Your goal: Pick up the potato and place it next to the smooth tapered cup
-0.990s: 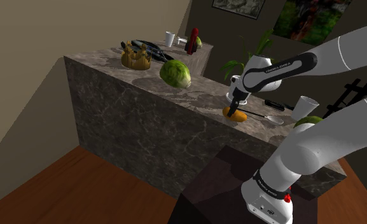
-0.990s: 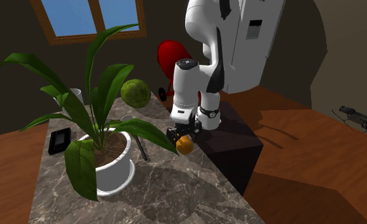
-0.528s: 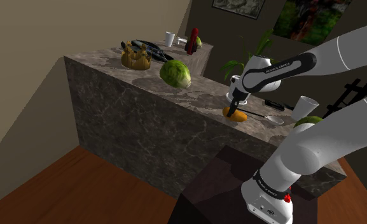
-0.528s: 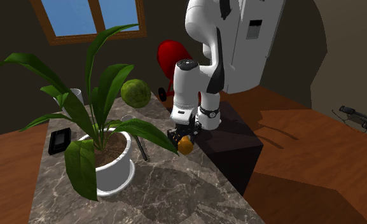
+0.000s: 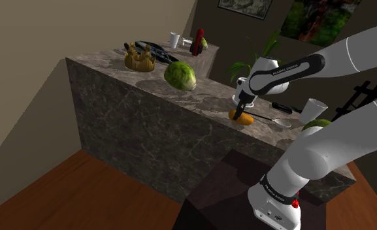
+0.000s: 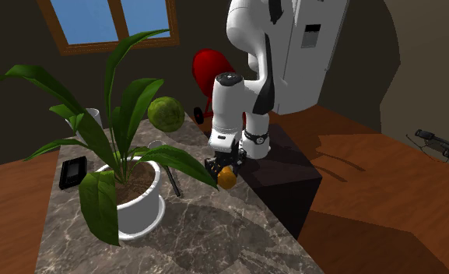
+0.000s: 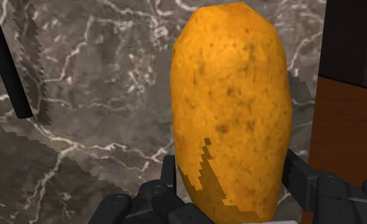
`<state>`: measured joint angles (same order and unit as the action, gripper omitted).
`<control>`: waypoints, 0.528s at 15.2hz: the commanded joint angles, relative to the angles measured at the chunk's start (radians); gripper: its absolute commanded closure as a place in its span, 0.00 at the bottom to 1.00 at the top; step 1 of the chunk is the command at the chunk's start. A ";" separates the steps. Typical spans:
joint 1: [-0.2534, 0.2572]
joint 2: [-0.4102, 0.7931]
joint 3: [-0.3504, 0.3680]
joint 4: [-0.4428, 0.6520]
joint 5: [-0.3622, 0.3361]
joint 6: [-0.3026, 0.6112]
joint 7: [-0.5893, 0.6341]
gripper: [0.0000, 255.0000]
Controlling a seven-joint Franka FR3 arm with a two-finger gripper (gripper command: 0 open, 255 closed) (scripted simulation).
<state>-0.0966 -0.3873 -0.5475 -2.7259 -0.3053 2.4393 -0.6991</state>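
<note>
Down a touch from 1 second ago, the gripper (image 6: 224,169) pinches the orange potato (image 7: 229,108) between its 2 fingers (image 7: 303,181). Potato seems to touch the marble counter (image 5: 200,101).

The gripper (image 6: 223,169) has sunk a little over the potato (image 6: 228,180); it now clasps the potato, hiding more of its top.

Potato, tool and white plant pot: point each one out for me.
potato (image 7: 229,108), wrist view, middle of its orange skin.
tool (image 6: 223,167), second exterior view, midway between its fingertips.
white plant pot (image 6: 141,212), second exterior view, its outer wall.
</note>
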 commanded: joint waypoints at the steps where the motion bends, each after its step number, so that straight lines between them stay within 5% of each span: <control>1: 0.000 0.001 0.000 -0.001 0.000 0.001 0.000 1.00; 8: -0.011 -0.082 0.032 0.043 -0.003 -0.124 0.009 1.00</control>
<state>-0.1065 -0.4578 -0.5205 -2.6880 -0.3078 2.3319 -0.6916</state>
